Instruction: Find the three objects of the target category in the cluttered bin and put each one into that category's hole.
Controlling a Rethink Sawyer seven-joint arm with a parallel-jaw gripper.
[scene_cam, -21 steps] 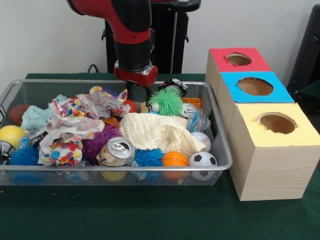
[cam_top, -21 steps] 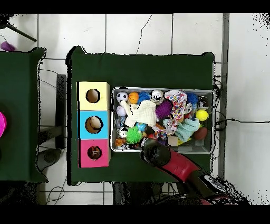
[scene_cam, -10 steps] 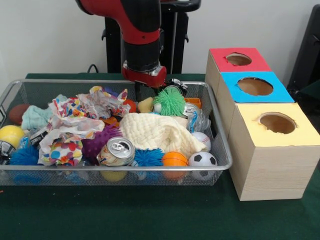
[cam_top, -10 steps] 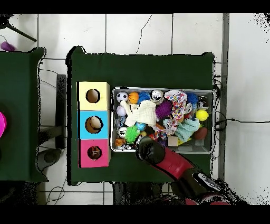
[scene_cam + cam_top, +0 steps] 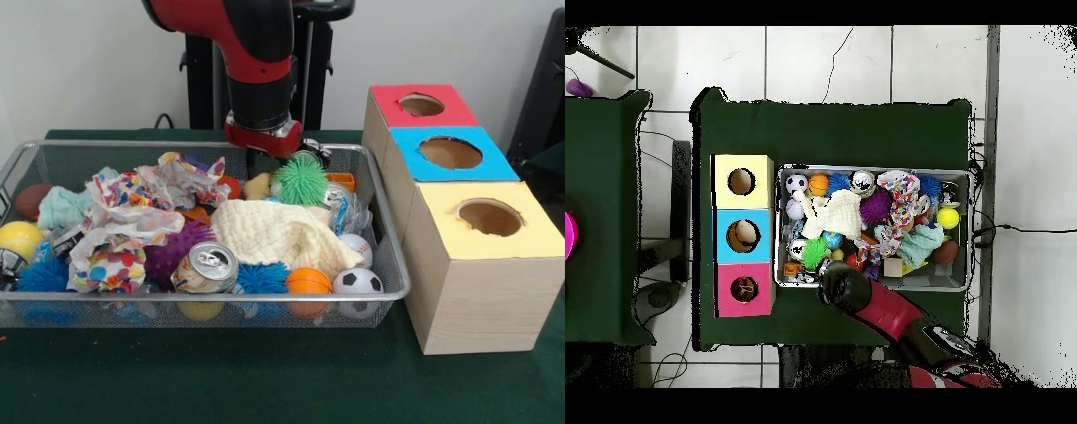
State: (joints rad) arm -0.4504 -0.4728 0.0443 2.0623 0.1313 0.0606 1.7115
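A wire bin [image 5: 203,296] on the green table is heaped with toys, balls, cloth and paper. My gripper [image 5: 261,163] hangs low over the bin's far side, just left of a green spiky ball [image 5: 303,179] and above a small yellow lump [image 5: 257,186]. Whether the gripper touches the green ball is hidden. Beside the bin stand three boxes with round holes in their tops: red [image 5: 422,106], blue [image 5: 450,152] and yellow [image 5: 490,216]. In the overhead view the arm's wrist [image 5: 843,285] covers the gripper at the bin's [image 5: 875,169] lower left corner.
The bin also holds a drink can [image 5: 205,268], a soccer ball [image 5: 357,283], an orange ball [image 5: 308,281], a white cloth [image 5: 278,231], a purple spiky ball [image 5: 172,252], a yellow ball [image 5: 18,240] and crumpled dotted paper [image 5: 132,221].
The arm has shifted right along the bin's far side, toward the boxes. The green spiky ball has moved slightly right with it.
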